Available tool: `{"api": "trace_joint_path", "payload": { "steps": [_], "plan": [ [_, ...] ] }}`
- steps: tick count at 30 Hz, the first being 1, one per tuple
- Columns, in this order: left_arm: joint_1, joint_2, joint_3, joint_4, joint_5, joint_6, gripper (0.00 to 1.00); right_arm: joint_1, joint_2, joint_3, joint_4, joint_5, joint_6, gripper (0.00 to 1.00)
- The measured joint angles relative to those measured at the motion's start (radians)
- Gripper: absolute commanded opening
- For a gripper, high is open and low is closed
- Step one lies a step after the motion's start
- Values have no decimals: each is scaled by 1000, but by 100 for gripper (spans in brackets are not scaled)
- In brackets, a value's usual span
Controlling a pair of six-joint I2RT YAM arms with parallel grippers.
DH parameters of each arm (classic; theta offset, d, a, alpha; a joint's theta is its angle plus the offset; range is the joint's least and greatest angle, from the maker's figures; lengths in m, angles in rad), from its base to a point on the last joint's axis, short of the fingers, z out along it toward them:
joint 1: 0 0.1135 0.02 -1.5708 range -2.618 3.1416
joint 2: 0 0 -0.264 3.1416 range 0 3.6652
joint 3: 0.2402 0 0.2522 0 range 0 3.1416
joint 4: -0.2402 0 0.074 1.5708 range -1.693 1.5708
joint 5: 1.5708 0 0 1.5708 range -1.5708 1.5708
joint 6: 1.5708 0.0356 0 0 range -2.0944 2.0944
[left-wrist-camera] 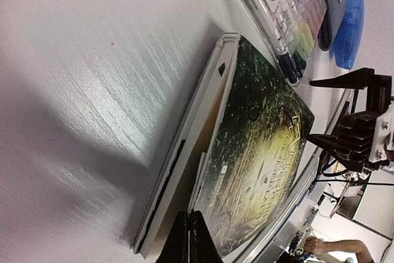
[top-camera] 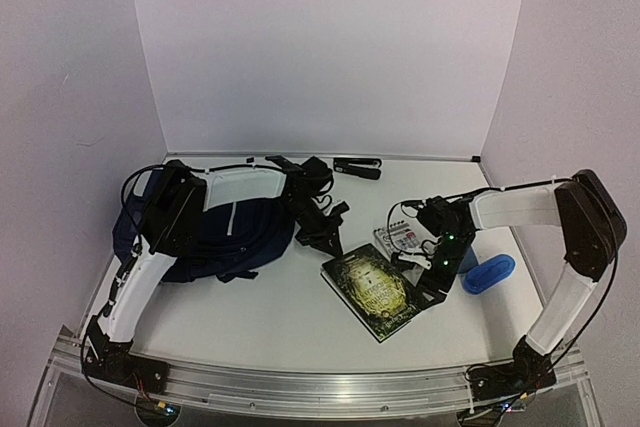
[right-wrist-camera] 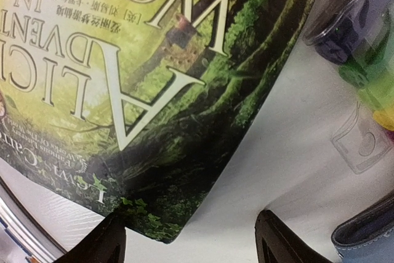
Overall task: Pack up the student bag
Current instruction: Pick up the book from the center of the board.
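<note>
The student bag, a navy-blue backpack, lies at the left of the table with its dark straps spread toward the back. A green-covered book lies flat in the middle. My left gripper hovers between the bag and the book. Its fingertips are pressed together with nothing between them, at the book's back-left edge. My right gripper stands open at the book's right corner. That corner lies between its spread fingers, which do not touch it.
A clear box of coloured markers lies behind the book, and a small blue pouch sits to its right. A black stapler-like object rests near the back wall. The table's metal front rail runs along the near edge.
</note>
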Motion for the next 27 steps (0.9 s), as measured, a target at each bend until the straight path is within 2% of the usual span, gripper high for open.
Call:
{"api": "trace_joint_path", "payload": {
  "steps": [3,7,12,20,27],
  "plan": [
    [2,-11,0,7,15,9,19,1,3,4,3,-8,11,71],
    [2,-12,1,13,50,14,28,6,9,11,9,-15,23,71],
    [3,-11,1,18,76,11,23,7,16,20,14,-25,29,71],
    [6,-3,1,35,114,5,30,7,29,34,16,-39,34,68],
    [6,41,3,19,117,-10,27,25,49,56,40,-46,51,64]
  ]
}}
